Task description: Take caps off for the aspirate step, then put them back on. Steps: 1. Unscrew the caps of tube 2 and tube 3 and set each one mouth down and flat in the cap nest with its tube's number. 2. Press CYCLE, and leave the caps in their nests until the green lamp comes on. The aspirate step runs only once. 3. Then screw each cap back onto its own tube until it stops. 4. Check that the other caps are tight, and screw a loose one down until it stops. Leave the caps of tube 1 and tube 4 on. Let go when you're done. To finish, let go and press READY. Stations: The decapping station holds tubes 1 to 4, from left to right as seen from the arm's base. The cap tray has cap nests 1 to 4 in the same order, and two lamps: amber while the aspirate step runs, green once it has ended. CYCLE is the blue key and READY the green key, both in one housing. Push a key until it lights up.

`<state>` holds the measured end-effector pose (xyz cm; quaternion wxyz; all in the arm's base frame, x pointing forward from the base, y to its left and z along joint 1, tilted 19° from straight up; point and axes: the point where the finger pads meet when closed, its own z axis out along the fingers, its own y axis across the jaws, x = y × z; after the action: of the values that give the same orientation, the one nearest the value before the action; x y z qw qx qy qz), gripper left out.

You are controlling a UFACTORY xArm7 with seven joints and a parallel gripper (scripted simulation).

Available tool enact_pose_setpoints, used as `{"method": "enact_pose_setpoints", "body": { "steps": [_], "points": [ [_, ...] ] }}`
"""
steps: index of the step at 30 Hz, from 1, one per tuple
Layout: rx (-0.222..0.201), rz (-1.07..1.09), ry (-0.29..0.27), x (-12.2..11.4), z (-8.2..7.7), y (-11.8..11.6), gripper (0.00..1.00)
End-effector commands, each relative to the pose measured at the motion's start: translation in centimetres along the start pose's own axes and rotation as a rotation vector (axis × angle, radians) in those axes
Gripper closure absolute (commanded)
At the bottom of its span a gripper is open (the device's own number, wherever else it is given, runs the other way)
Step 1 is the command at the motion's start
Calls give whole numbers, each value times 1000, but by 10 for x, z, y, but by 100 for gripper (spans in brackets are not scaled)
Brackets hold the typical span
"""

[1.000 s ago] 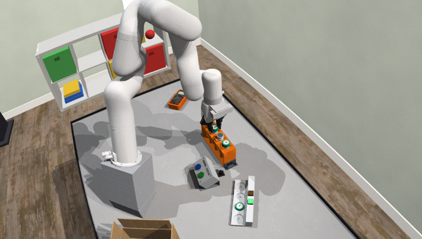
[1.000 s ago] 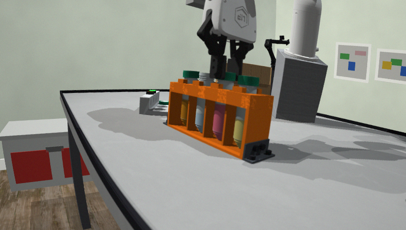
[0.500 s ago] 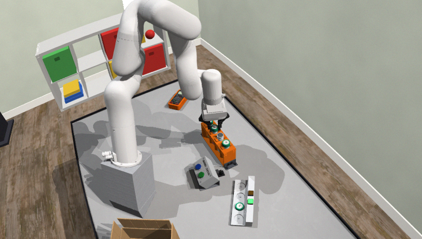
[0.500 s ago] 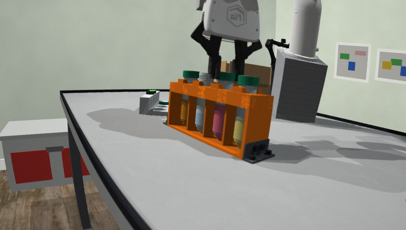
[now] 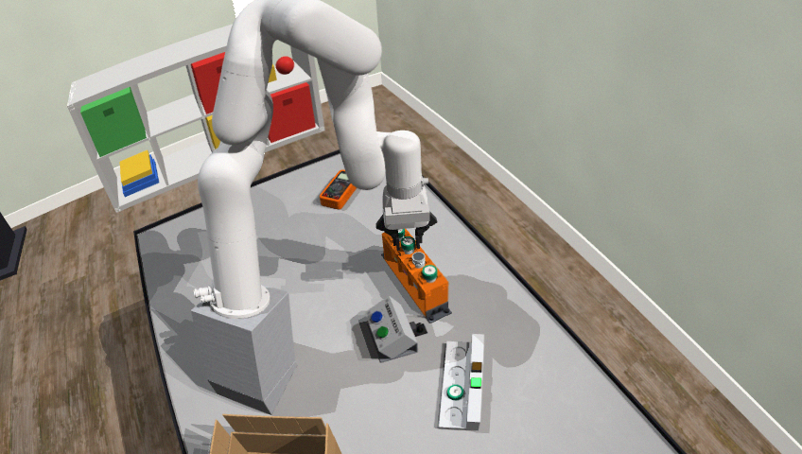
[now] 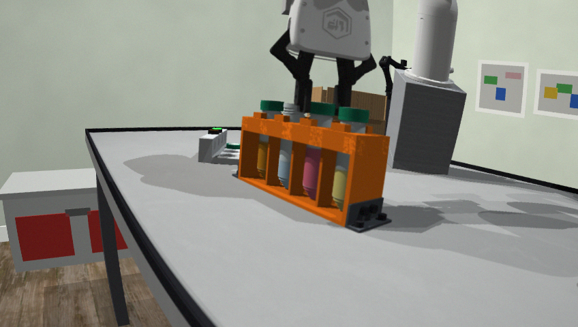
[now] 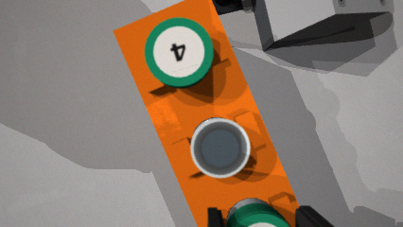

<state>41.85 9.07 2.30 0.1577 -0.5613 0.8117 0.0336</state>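
Left to right, top view: key box (image 5: 393,336), orange rack (image 5: 428,292), cap tray (image 5: 477,342) on the surface (image 5: 338,416). Gripper (image 5: 406,235) sits over tube 2's cap (image 7: 255,218), fingers spread just off its sides, not pinching it. Wrist view shows cap 4 (image 7: 179,51) on and tube 3 (image 7: 219,148) open. The top view shows tube 3's cap (image 5: 454,392) in its nest, green lamp (image 5: 477,382) lit.

White tubular arm (image 5: 230,185) — grey hexagon-marked wrist, black jaws.
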Motion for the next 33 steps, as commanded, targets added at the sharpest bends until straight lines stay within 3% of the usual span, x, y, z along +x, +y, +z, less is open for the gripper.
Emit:
{"method": "enact_pose_setpoints", "body": {
  "steps": [1,20,30,31,33],
  "points": [
    [5,-40,1,0,-2,-2,54],
    [4,-720,2,0,-2,-2,54],
    [4,-785,2,0,-2,-2,54],
    [4,-785,2,0,-2,-2,100],
    [4,-785,2,0,-2,-2,100]
  ]
}}
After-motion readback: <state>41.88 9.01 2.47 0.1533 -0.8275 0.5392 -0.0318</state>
